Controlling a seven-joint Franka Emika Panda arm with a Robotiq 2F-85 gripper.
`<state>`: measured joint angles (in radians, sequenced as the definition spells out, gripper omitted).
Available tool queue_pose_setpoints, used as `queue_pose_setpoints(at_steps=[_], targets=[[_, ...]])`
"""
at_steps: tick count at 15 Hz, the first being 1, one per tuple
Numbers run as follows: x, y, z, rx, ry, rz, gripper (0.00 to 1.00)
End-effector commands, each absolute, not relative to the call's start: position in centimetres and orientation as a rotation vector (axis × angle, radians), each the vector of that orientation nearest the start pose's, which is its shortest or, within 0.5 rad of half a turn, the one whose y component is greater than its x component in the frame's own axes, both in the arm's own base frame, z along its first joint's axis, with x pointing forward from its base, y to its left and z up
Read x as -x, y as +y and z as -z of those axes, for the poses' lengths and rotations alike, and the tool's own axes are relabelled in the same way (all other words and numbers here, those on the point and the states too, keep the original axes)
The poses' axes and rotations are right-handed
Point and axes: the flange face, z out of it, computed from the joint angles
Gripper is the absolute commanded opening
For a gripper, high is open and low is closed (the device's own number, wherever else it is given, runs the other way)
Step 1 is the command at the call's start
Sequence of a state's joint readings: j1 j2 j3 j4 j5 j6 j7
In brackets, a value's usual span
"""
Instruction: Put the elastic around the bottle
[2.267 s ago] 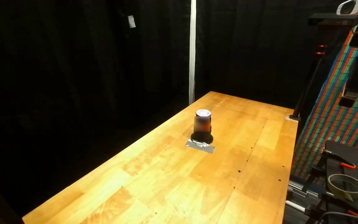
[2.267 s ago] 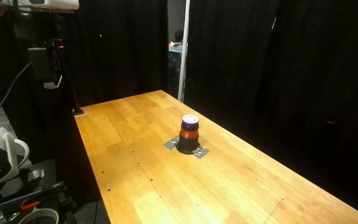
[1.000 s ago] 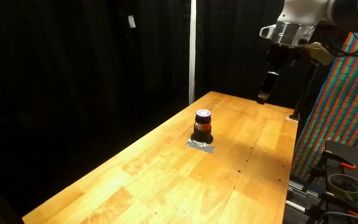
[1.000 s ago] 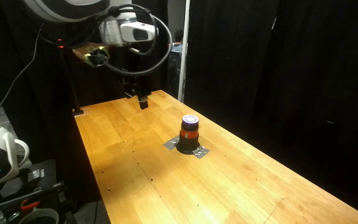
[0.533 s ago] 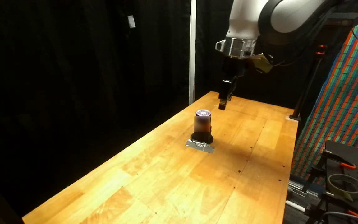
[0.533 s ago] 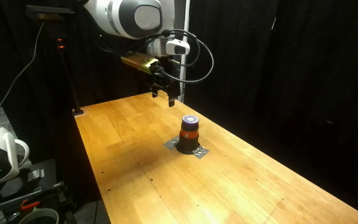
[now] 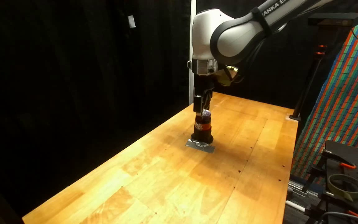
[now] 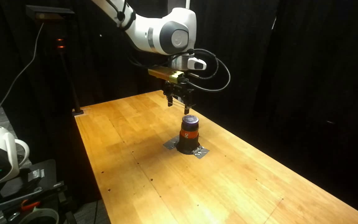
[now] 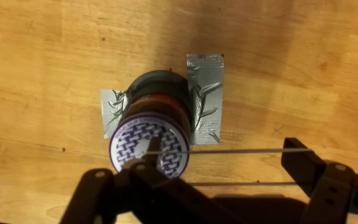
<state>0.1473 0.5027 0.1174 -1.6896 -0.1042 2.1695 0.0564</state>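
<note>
Elastic [image 9: 235,151]: thin pale loop, two strands drawn straight between the fingers [image 9: 301,165]; not yet around the bottle [image 8: 189,128].
Fingers: spread, nothing pinched between them, the loop stretched across.
Bottle: upright in a dark holder [image 8: 187,145] on the desk [image 7: 166,186]; in the wrist view its lid [image 9: 144,134] appears beneath the left finger, while the strands run off to the right.
Contact: whether that finger touches the lid cannot be told.
Feel of elastic: likely light, soft and springy; it may slip off if the fingers come together early.
Feel of bottle: probably hard, smooth at the lid, breakable if struck; the holder, with tape [image 9: 207,99] at left and right, should withstand a nudge.
Hold: the bottle seems to need no grasp; the elastic is best carried by its two ends, wide enough to pass the lid.
Coming move: judged a shift left in the wrist view until the loop frames the lid, then a descent.
Desk edges: in an exterior view the bottle stands nearer the left edge; a dark curtain [image 7: 89,93] hangs beyond.
Open room: broad desk surface toward near and right.
</note>
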Motion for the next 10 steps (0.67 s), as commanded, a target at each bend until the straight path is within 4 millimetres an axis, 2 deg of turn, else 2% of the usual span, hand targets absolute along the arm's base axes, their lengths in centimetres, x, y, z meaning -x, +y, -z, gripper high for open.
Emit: queue_pose_setpoints(at_steps=[1,4,10], targets=[[-68.4,16.5,-29.8,3.173,-0.401,-0.050,1.00],[-69.8,16.0,-29.6,3.187,-0.374,-0.056,1.00],[-71.2,15.4,-29.3,3.229,-0.365,-0.110,1.00]])
